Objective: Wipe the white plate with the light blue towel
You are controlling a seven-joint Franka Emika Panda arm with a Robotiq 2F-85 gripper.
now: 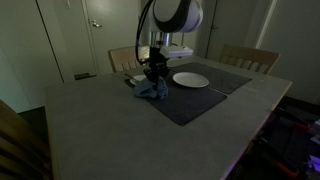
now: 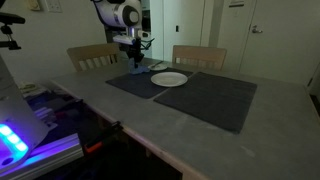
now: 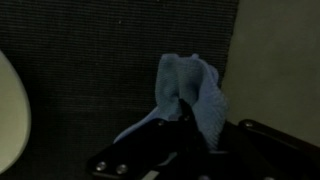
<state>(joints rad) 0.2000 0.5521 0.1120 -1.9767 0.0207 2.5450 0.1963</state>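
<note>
Starting at the 9 o'clock edge of the wrist view, a curved sliver of the smooth, round white plate (image 3: 8,110) shows against the dark rectangular placemat (image 3: 100,60), whose weave reads as fine ribbed rows. At 3 o'clock from that rim, clear of it, the soft light blue towel (image 3: 192,95) is bunched into a rumpled peak with loose folds falling to either side. The black metal gripper (image 3: 185,128) enters from 6 o'clock, its fingers drawn in on the lower folds and pinching a gather of cloth between them. Farther right, past the mat's straight edge, is the pale, matte grey table top (image 3: 280,60).

In an exterior view the light blue towel (image 1: 150,92) lies heaped on the placemat at 9 o'clock of the white plate (image 1: 190,79), near it but outside its rim. The gripper (image 1: 155,74) stands at 12 o'clock over the heap, touching its top.

In an exterior view the gripper (image 2: 136,64) and towel (image 2: 137,71) sit at 10 o'clock of the plate (image 2: 169,79). A second dark placemat (image 2: 212,100) lies at 4 o'clock.
</note>
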